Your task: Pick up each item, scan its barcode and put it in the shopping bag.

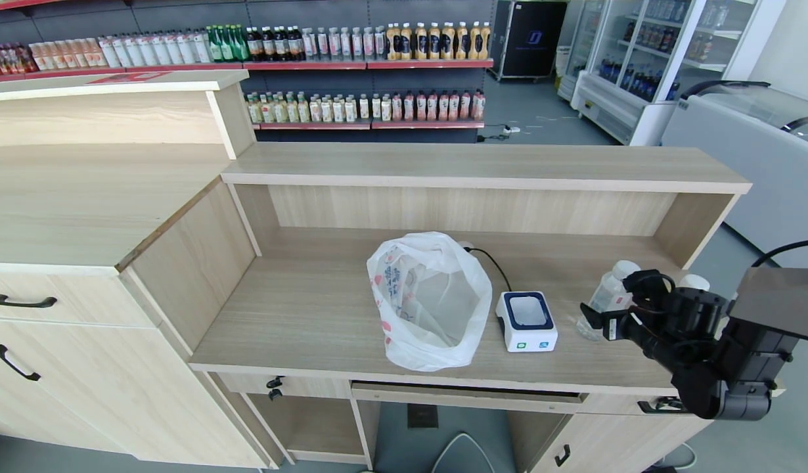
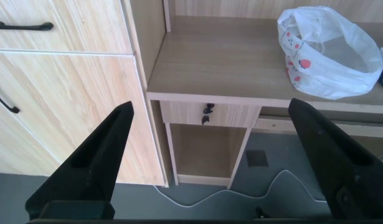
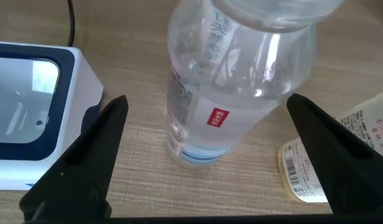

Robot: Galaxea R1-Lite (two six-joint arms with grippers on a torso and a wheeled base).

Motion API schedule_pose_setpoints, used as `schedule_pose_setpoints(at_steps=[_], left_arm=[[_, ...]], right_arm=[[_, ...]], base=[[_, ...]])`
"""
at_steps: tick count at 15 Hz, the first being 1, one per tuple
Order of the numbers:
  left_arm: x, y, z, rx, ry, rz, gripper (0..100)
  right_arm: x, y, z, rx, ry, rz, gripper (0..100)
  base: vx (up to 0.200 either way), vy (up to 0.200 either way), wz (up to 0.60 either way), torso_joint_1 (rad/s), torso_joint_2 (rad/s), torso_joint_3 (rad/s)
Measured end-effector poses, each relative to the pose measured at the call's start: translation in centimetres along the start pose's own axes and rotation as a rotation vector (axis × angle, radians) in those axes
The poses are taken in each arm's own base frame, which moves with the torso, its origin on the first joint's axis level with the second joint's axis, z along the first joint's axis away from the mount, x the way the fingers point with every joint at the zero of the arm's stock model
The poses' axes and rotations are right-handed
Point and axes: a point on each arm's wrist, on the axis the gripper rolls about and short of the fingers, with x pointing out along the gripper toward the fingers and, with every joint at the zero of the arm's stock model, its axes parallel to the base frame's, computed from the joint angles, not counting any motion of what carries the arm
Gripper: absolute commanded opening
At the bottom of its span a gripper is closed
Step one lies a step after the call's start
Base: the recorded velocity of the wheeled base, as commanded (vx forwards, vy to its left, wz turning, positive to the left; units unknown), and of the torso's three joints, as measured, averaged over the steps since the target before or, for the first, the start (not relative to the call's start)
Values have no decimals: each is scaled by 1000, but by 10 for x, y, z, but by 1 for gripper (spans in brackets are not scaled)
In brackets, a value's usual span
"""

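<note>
**Clear bottle stands between the spread fingers of the right gripper**

The clear water bottle (image 1: 607,293) (image 3: 235,81) stands upright on the wooden counter (image 1: 312,315), near its right end; the right gripper (image 1: 611,301) (image 3: 207,102) is level with it, fingers wide apart on either side and not touching the plastic; just beside the bottle on the far right is a second, white-capped bottle (image 1: 695,282) (image 3: 340,165) whose pale label carries a barcode.

The white scanner (image 1: 527,320) (image 3: 29,130) sits just to the bottle's left, window up, its black cable (image 1: 489,259) running back behind the shopping bag (image 1: 430,302) (image 2: 328,53); the bag stands with its mouth open, just beside the scanner, with the scanner between it and the bottle.

The left gripper (image 2: 211,107) hangs low off the counter's front left, fingers spread and holding nothing, before the keyed drawer (image 2: 207,114).
</note>
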Motion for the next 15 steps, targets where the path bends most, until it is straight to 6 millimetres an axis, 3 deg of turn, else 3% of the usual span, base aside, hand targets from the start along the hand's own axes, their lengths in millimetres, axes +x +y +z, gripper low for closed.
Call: schedule_pose_setpoints(at_steps=[9, 14, 15], left_arm=[[0, 0, 0, 0, 0, 0, 100], [0, 0, 0, 0, 0, 0, 100], [0, 0, 0, 0, 0, 0, 100]], right_arm=[[26, 30, -5, -15, -43, 65, 100], [32, 26, -1, -6, -71, 53, 100], [32, 23, -1, -3, -70, 50, 0]], base=[[0, 0, 0, 0, 0, 0], [0, 0, 0, 0, 0, 0], [0, 0, 0, 0, 0, 0]])
